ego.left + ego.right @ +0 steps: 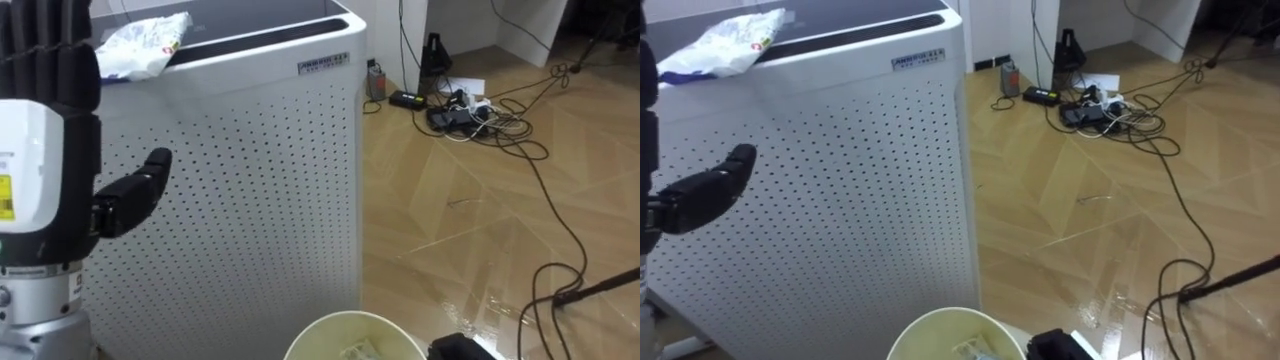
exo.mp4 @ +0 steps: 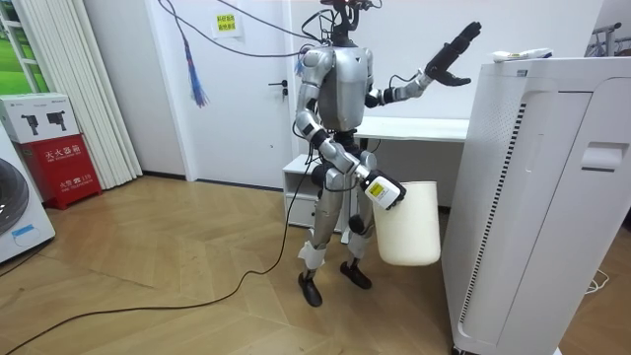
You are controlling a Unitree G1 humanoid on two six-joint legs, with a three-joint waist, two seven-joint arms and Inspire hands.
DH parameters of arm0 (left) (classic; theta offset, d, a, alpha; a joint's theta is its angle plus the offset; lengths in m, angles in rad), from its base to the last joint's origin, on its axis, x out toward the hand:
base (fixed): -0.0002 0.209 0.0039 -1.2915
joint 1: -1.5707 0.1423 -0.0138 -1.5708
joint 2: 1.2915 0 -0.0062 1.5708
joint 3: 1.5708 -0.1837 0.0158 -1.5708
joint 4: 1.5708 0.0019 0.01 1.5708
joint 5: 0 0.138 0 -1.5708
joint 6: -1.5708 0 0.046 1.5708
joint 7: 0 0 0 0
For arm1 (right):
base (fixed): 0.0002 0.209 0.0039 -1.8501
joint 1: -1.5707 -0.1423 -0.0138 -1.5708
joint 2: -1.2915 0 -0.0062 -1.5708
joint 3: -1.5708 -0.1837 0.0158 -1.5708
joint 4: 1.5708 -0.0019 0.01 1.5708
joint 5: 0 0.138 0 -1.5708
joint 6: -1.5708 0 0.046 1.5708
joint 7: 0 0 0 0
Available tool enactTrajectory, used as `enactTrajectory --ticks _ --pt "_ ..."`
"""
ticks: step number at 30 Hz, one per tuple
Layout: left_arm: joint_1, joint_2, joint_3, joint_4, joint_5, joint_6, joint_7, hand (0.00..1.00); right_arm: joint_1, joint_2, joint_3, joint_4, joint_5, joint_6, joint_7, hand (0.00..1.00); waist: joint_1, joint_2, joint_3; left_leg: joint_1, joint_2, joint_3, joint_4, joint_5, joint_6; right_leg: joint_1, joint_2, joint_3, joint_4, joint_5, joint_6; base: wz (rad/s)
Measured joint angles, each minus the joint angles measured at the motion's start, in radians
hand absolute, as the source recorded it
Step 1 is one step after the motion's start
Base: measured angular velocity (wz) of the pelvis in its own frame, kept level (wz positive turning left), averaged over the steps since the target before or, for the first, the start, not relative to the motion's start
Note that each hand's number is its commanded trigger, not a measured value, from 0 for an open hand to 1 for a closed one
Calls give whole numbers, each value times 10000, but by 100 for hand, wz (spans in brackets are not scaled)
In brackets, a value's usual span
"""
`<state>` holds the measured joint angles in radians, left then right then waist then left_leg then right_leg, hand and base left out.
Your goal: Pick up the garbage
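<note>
- Left eye view: left hand (image 1: 40,170) is raised at the view's left with its back to the camera. Fingers are straight up and the thumb (image 1: 140,185) sticks out sideways, so it is open and empty
- The wrapper (image 1: 140,45), crumpled and white with some print, lies on top of the unit (image 1: 240,200) near its left side. It is to the right of the raised fingers, not touching them
- The bin (image 1: 318,330) shows its rim at the bottom edge, with some litter inside. Cables (image 1: 470,112) lie tangled on the floor, well off to the right
- Right eye view: same layout. The thumb sits in front of the unit's perforated panel, and the wrapper rests at the top edge
- Room view: the robot stands upright just beside the tall unit. Its left arm is lifted toward the top, with the open hand short of the wrapper
- The right hand (image 2: 380,192) is low at the hip and closed on the bin's rim. The bin hangs clear of the floor, close to the unit's side
- Stage, as judged: reaching, nothing picked yet
- Risk: the wrapper is light and sits on a smooth top. Straight fingers coming in flat could push it further back or off the far side instead of pinching it
- Risk: the top is high. A hand coming in too low would knock the unit's upper edge
- Risk: leaning in could swing the bin against the panel and spill its litter
</note>
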<state>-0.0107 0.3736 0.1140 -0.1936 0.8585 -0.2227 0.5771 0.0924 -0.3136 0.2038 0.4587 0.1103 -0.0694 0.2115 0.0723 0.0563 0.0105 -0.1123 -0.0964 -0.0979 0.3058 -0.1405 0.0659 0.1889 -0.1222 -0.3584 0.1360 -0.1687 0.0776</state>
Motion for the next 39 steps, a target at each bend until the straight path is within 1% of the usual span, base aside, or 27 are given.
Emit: enactTrajectory --ticks 4,6,7,10,12,15,17,19,21,23,28,30,34,39 --pt "-1 1 -69 370 -5 265 -13 0 0 -83 0 -46 0 72 69 100 -120 18 6 5 9 8 8 -1 0 2 0 6 3 0 0 0" --pt "-1 1 -197 554 -5 473 -61 0 1 -115 -1 -46 -6 83 125 100 -148 73 38 1 10 19 17 -3 2 -4 0 62 4 0 0 0" --pt "1 0 -219 588 -5 518 -103 0 1 -119 -1 -46 -10 99 155 100 -141 86 40 -6 8 19 19 -3 2 -7 0 87 4 0 0 -3" --pt "0 1 -216 755 9 747 -295 0 0 -106 -4 -46 -42 326 306 100 -143 154 25 -18 12 45 17 -2 2 -25 5 201 2 0 0 -2" --pt "0 1 -217 836 68 996 -453 0 -1 -87 -3 -44 -123 498 346 100 -155 184 22 -18 9 49 20 2 6 -25 6 300 0 0 0 0" --pt "-3 2 -209 1008 88 1210 -502 0 -1 -75 -3 -46 -455 540 460 100 -161 185 21 -30 14 72 33 1 7 -25 5 303 0 0 0 0" --pt "-53 26 -191 1175 87 1291 -510 0 -3 -82 -14 -48 -635 541 513 100 -136 189 19 -77 16 77 76 -2 12 -53 8 329 1 0 0 0" --pt "-85 182 -157 1325 88 1316 -517 0 -3 -85 -35 -65 -771 541 524 100 -135 202 13 -184 22 78 184 -2 12 -146 18 355 6 0 0 0" --pt "-175 376 -157 1558 89 1370 -555 0 -1 -112 -45 -63 -819 550 512 100 -139 239 27 -233 21 76 231 -5 16 -166 27 461 5 0 0 0" --pt "-201 405 -157 1579 89 1426 -586 0 -1 -120 -80 -64 -820 550 513 100 -134 264 23 -238 13 62 240 -10 22 -167 32 564 6 0 0 0" --pt "-201 419 -127 1579 90 1490 -586 0 -3 -119 -135 -64 -820 550 517 100 -90 356 12 -250 7 54 270 -10 23 -202 37 579 7 -3 4 -3" --pt "-201 440 3 1578 90 1489 -585 0 -3 -118 -220 -63 -820 550 538 100 -98 398 4 -291 14 57 240 16 15 -314 36 579 15 -6 9 -2" --pt "-201 459 70 1562 118 1490 -581 0 -2 -117 -330 -61 -819 591 529 100 -75 415 -1 -327 22 70 194 61 1 -330 37 553 19 -6 9 0" --pt "-202 462 96 1547 572 1479 -580 0 -1 -76 -327 -62 -819 602 528 100 -29 415 -1 -329 33 107 146 67 -2 -369 31 525 18 -6 10 0"
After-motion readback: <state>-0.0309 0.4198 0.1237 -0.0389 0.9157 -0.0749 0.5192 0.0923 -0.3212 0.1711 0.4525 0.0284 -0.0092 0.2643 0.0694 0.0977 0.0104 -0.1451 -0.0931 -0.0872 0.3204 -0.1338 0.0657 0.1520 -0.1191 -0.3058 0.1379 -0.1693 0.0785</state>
